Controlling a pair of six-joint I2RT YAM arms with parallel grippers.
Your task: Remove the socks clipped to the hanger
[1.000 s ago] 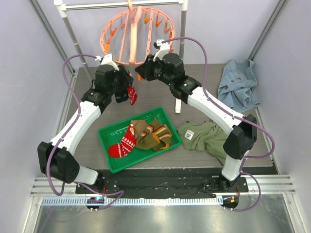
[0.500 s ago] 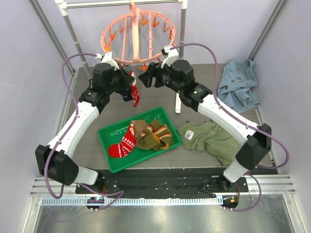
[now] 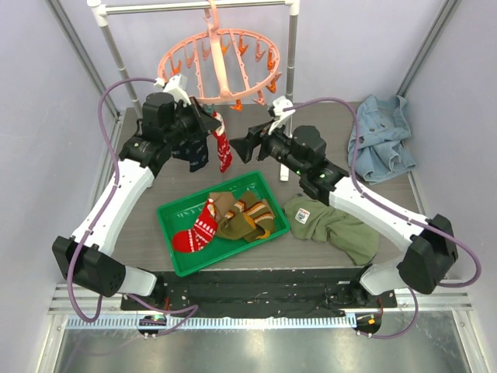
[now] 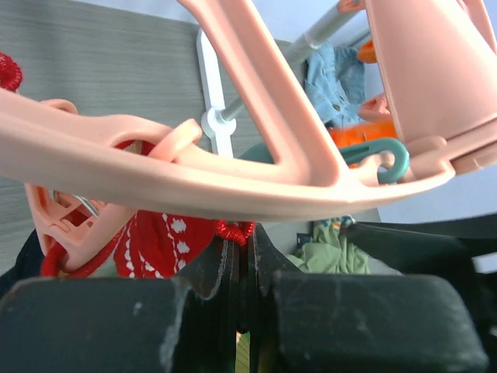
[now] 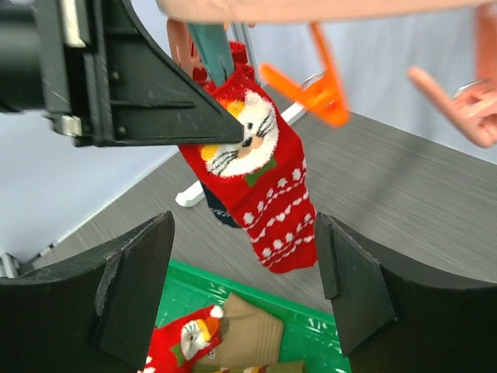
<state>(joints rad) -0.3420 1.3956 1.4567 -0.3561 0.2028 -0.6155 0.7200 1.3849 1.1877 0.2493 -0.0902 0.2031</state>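
Here the left pincer (image 3: 211, 123) clenches the red Christmas sock (image 3: 224, 149) under the pink clip hanger (image 3: 221, 58); the right pincer (image 3: 242, 145) stands released just beside it.

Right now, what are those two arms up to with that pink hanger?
They are hanging socks on the hanger. The left gripper is shut on the top of a red sock that hangs under the hanger's rim. The right gripper is open, facing that sock from the other side without touching it. Several socks still lie in the green tray below.
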